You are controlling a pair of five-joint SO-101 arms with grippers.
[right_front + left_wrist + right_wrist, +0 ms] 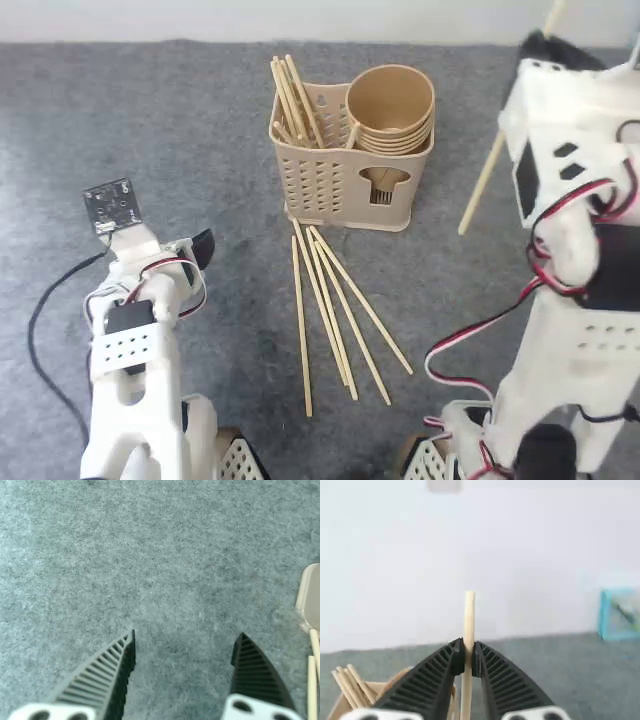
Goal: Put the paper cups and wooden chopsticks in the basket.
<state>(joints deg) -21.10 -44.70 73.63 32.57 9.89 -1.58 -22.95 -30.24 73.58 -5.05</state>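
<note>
1. While the right gripper [468, 646] is clamped on a single pale wooden chopstick [469, 607], that stick sits off the right side of the beige perforated plastic basket [340, 185], its long axis running diagonally in the high view.
2. Dropping it in probably means carrying it leftward to the compartment holding bundled wooden chopsticks [292, 95]; the stacked tan paper cups [392, 105] fill the other compartment.
3. Loose chopsticks [335, 310] fan out on the grey felt carpet [150, 120] before the basket, their long axes running from it toward the arms.
4. The left gripper [187, 635], jaws spread and empty, hovers left of them and looks the nearer one.
5. That carpet covers the table; a pale wall [545, 540] stands behind.
</note>
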